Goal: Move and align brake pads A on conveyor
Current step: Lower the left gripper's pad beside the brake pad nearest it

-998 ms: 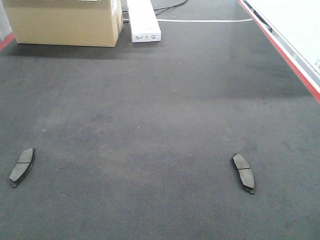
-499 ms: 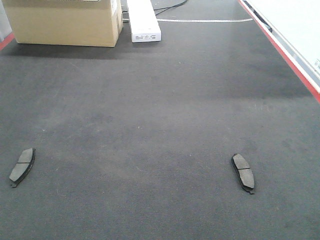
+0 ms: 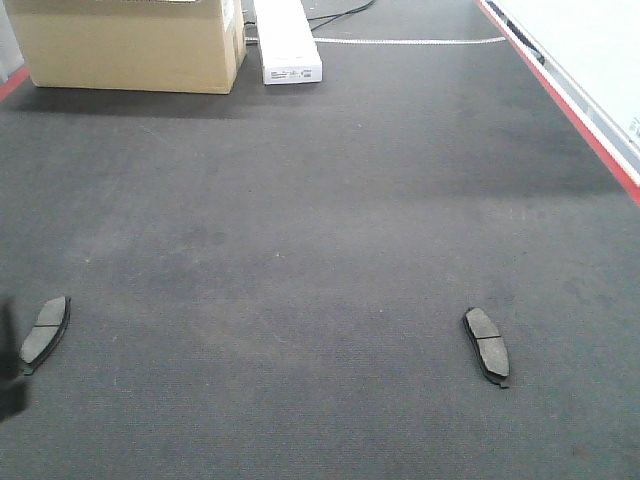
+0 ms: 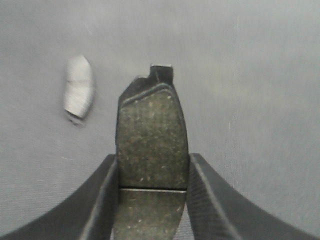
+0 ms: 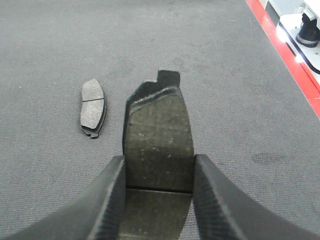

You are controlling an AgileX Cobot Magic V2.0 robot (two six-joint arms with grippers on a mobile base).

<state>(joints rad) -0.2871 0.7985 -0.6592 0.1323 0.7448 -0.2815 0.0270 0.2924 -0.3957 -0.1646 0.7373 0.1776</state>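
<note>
Here, both hands grasping brake pads.
Left hand (image 4: pixel 151 187) and right hand (image 5: pixel 157 187) each clamp one; two more lie low on conveyor (image 3: pixel 300 200), lower left (image 3: pixel 43 331), lower right (image 3: pixel 487 343).

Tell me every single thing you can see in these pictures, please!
Flat dark grey oblong brake pads: four; one lying near the belt's left edge, one lying on the right side, one clamped in the left gripper, one clamped in the right gripper.
Wide dark grey felt-like conveyor belt: one, fills most of the view.
Red edge strip: seen along the right side; a bit also at far left.
Brown cardboard box: one, far left end of the belt.
Long white box: one, just right of the cardboard box.
Black left gripper: one, shut on a pad.
Black right gripper: one, shut on a pad.
</note>
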